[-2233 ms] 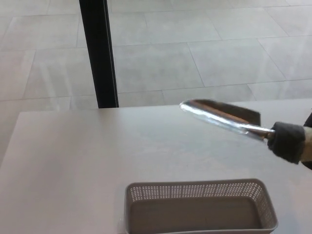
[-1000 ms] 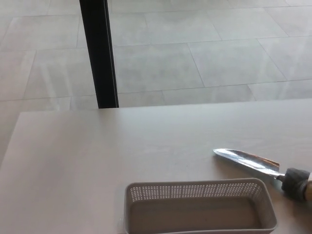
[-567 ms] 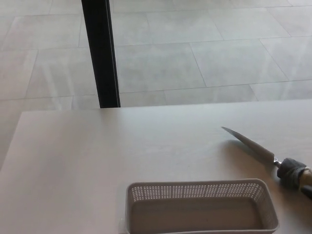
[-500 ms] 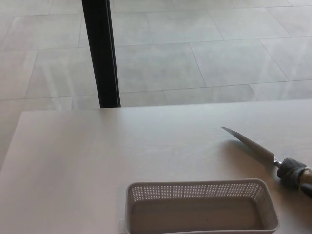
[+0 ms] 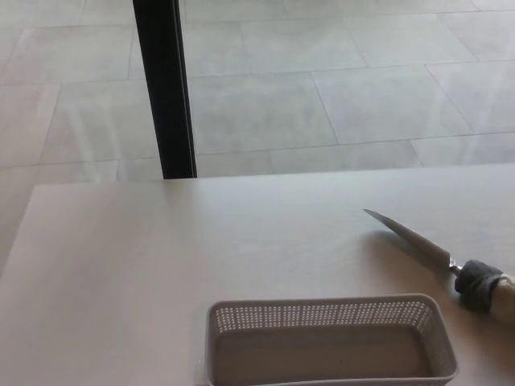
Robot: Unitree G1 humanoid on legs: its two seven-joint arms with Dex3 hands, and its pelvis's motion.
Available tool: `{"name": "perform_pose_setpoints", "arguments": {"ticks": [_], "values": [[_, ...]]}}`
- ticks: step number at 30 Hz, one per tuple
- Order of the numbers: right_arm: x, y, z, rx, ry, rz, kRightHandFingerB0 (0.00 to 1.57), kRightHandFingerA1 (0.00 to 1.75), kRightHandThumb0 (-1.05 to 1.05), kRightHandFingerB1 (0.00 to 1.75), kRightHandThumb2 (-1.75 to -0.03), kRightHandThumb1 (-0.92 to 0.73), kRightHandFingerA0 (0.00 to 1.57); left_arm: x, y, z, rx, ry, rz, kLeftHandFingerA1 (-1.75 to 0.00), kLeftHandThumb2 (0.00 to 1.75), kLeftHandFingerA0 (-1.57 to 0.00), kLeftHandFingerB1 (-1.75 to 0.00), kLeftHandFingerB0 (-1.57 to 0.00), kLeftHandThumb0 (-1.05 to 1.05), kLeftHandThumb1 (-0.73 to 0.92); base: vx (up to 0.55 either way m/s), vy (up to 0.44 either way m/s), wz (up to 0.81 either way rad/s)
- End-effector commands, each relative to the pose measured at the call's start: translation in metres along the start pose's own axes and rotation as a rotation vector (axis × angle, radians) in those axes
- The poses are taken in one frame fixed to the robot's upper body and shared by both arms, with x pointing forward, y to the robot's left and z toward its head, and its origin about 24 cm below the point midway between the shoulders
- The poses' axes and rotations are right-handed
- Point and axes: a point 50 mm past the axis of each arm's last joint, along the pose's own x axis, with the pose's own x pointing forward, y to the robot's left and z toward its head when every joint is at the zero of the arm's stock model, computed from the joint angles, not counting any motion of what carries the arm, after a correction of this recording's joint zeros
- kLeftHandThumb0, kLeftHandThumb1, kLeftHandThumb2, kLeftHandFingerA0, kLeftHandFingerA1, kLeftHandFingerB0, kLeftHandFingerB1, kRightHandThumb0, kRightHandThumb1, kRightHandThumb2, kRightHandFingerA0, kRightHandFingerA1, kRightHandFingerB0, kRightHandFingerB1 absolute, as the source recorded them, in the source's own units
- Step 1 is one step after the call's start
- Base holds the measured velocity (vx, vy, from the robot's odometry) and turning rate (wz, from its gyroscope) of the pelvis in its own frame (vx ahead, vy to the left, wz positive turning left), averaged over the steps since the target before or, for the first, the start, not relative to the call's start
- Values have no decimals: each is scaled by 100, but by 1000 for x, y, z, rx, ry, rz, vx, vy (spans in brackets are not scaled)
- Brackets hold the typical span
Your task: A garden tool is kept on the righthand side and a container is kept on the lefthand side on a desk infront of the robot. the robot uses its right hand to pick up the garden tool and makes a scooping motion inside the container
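1. One garden tool: a trowel with a narrow, shiny silver metal blade, a grey collar and a pale wooden-looking handle (image 5: 451,264). It is lying on the right side of the desk, its tip pointing toward the far left and its handle running off toward the right edge of the picture. The blade is showing edge-on, thin and slightly tilted, and is casting a soft shadow on the surface beside it.

2. One container: a light grey rectangular plastic basket with a band of small perforations around its upper wall (image 5: 326,314). It is sitting at the near edge of the desk, its front cut off by the bottom of the picture. Its inside is showing nothing but a plain floor. The trowel is resting outside it, just beyond its far right corner and apart from it.

3. One desk: a pale, off-white flat top (image 5: 145,265), carrying both items above.

4. One black upright post (image 5: 163,84), standing beyond the far edge of the desk, left of centre.

5. One floor of large light grey tiles (image 5: 322,80), filling the background.

6. Robot hands: neither the left nor the right is appearing anywhere in the head view, so the state of their fingers cannot be told. Nothing is gripping the trowel where it shows.
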Motion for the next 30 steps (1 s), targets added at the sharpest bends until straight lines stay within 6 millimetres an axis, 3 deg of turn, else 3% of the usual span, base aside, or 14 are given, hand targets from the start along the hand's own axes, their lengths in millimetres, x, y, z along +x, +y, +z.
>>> {"name": "perform_pose_setpoints", "arguments": {"ticks": [1,3,5,7,8,11,12,17,18,20,22,23,24,30], "values": [[-56,-76,-87,549,244,-300,6,97,-97,74,-65,-73,8,0,7,7,24,-14,33,-70,59,-74,-52,-44,-46,67,0,0,0],[-79,-81,-120,650,353,-431,8,81,-88,66,-103,-57,18,0,7,7,45,-18,29,-71,59,-73,-53,-45,-47,67,0,0,0],[-96,-76,-155,826,408,-580,6,136,-90,83,-64,-70,42,0,5,7,41,-16,33,-71,59,-73,-53,-46,-46,67,0,0,0],[-114,-70,-175,895,522,-657,0,118,-87,85,-59,-74,14,0,4,6,27,-11,31,-70,59,-68,-53,-41,-47,66,0,0,0],[-132,-56,-190,1007,574,-751,5,77,-90,67,-100,-59,9,0,3,6,15,-15,28,-68,59,-68,-51,-39,-47,67,0,0,0],[-150,-27,-215,1124,686,-884,1,103,-79,63,-99,-55,48,-1,4,2,9,-17,12,-74,87,-63,-60,-36,-51,50,0,0,0],[-152,-18,-221,1161,708,-889,0,130,-74,63,-57,-82,3,0,3,3,12,-16,11,-73,87,-63,-60,-38,-51,49,0,0,0],[-158,42,-233,1397,829,-930,0,93,-70,51,-67,-77,0,-1,3,-3,12,4,18,-65,60,-63,-54,-44,-45,68,0,0,0],[-154,63,-229,1432,877,-929,0,153,-65,51,-63,-79,29,-1,4,-3,7,5,19,-69,60,-65,-55,-45,-45,67,0,0,0],[-150,87,-226,1477,920,-899,0,97,-65,53,-96,-58,43,-1,3,-2,-13,3,13,-69,59,-65,-53,-42,-43,68,0,0,0],[-149,107,-220,1492,931,-862,0,135,-61,48,-63,-79,8,-1,2,-4,-29,4,30,-67,60,-66,-52,-43,-43,68,0,0,0],[-150,116,-217,1508,933,-854,0,127,-65,36,-69,-75,40,-1,3,-5,-40,8,28,-69,61,-62,-51,-40,-43,70,0,0,0],[-152,124,-215,1521,943,-849,0,129,-67,41,-63,-74,0,-2,4,-6,-36,9,20,-68,61,-59,-51,-39,-44,71,0,0,0],[-170,160,-215,1617,1049,-727,0,107,-75,20,-68,-73,25,-4,10,-8,-16,17,13,-64,61,-54,-48,-32,-46,72,0,0,0]]}}
